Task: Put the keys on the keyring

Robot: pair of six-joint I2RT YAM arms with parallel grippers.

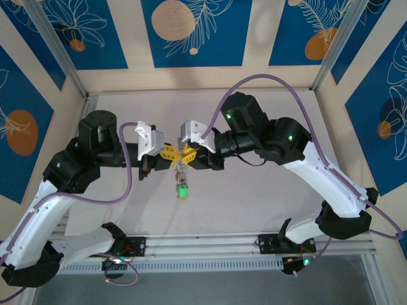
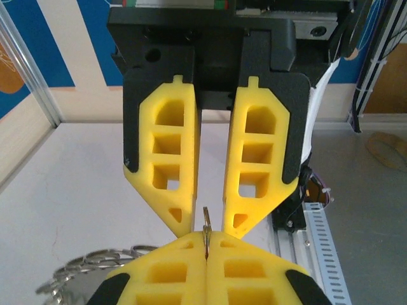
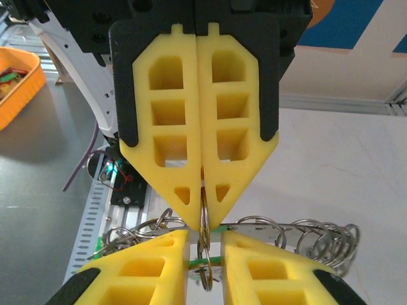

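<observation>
Your left gripper pinches the keyring above the middle of the table, green key dangling below. Your right gripper has its jaws apart. You seem mid-threading; next, take the coil accurately.

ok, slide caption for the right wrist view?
Left gripper shut on a loop of the keyring; right gripper open opposite, green key showing between its fingers.
</observation>
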